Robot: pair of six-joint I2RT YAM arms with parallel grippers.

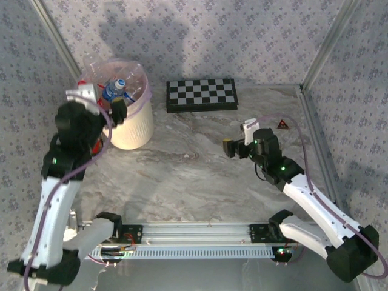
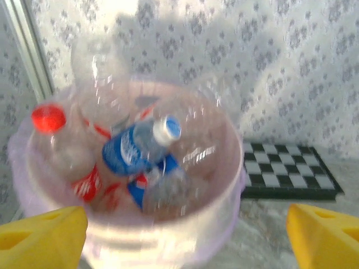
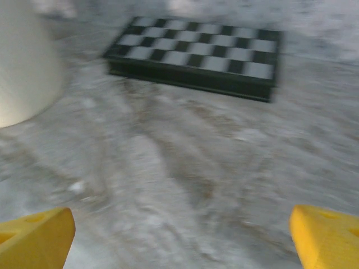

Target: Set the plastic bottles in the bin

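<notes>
In the top view the left end effector [image 1: 111, 108] hangs at the rim of the bin [image 1: 134, 130], a round cream bucket lined with a thin pink bag. The plastic bottles [image 1: 116, 90] lie inside it. The right end effector [image 1: 235, 145] hovers, spread, above the marbled desk [image 1: 182, 176].

In the left wrist view the yellow wedge fingertips [image 2: 42, 235] stand wide and empty over clear, crinkled bottles with blue and red labels. The drop looks done, and the next move calls for lifting clear without snagging the flimsy liner.

In the right wrist view the fingers gape wide over the desk, with the flat chequered board [image 3: 196, 56] ahead.
</notes>
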